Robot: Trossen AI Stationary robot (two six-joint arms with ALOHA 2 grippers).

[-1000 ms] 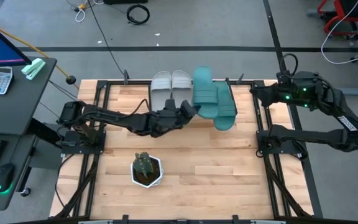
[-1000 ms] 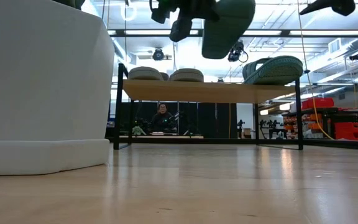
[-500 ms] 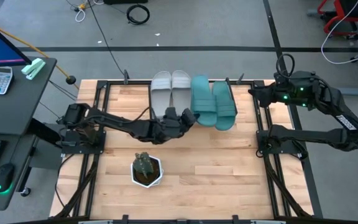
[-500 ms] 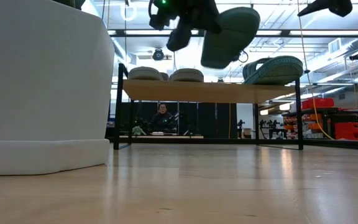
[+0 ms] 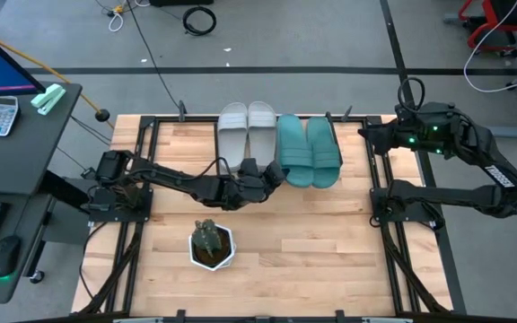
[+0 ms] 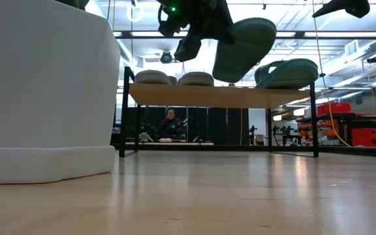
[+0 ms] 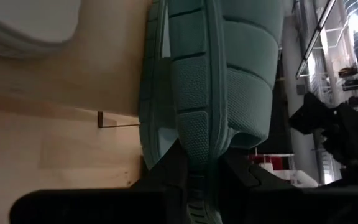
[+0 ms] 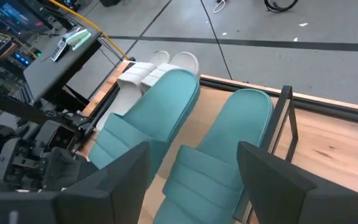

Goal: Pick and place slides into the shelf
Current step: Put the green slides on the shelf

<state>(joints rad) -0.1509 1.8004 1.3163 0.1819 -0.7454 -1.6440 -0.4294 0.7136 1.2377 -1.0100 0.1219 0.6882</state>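
The teal slide (image 7: 229, 81) pinched in my left gripper (image 5: 272, 170) looks like matt rubber, with a fine pebbled grain on strap and sole edge. The grey pair (image 5: 247, 126) seems the same soft, matt stuff, though less clear from here. The shelf (image 6: 220, 96) has a pale, smooth wooden board on thin black metal legs. The table (image 6: 240, 196) is lightly glossy blond wood.

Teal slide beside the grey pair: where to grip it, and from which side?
Pinch the thin sole edge at the near end of the teal slide, coming from the plant side. That end faces the left tool, shut on it this way; the grey pair and the other teal slide flank its long sides. The right tool waits open by the shelf.
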